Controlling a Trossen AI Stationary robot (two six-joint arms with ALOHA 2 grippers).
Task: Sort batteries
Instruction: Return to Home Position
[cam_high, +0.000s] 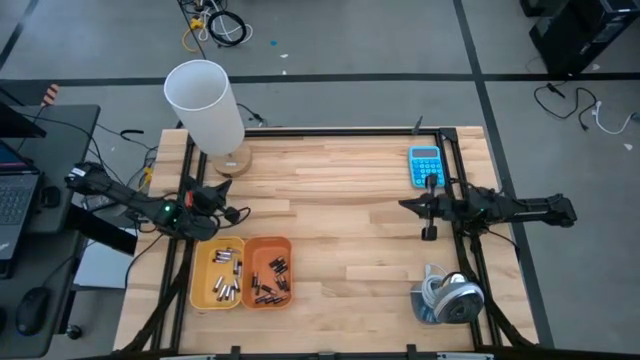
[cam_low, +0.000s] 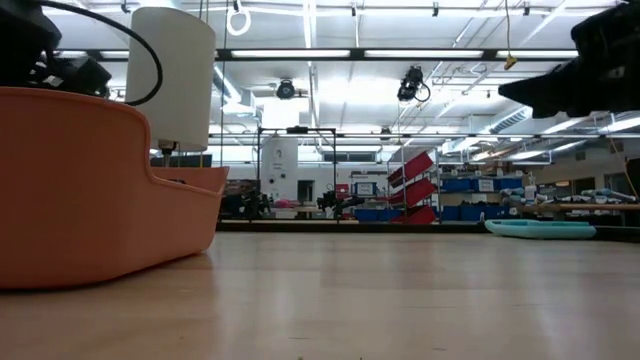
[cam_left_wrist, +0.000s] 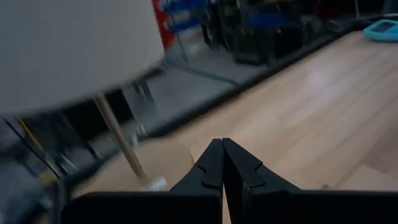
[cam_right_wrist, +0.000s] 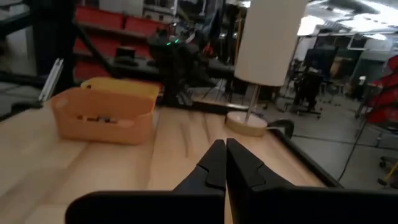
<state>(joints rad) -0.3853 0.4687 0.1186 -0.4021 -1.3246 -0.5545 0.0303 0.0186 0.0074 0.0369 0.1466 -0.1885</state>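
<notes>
Closest to us from above rises a tall white cylindrical lamp on a round wooden base, toward the upper left of the pale wooden table. Near the lower left edge, a yellow plastic bin holding silvery cylindrical batteries touches an orange plastic bin holding mostly dark cylindrical batteries; the left gripper hangs just above them, and the right gripper is well apart, near a blue calculator. At table height we see the orange bin's wall filling the left with the lamp behind it, and through each wrist camera we see that arm's two dark fingers pressed together.
</notes>
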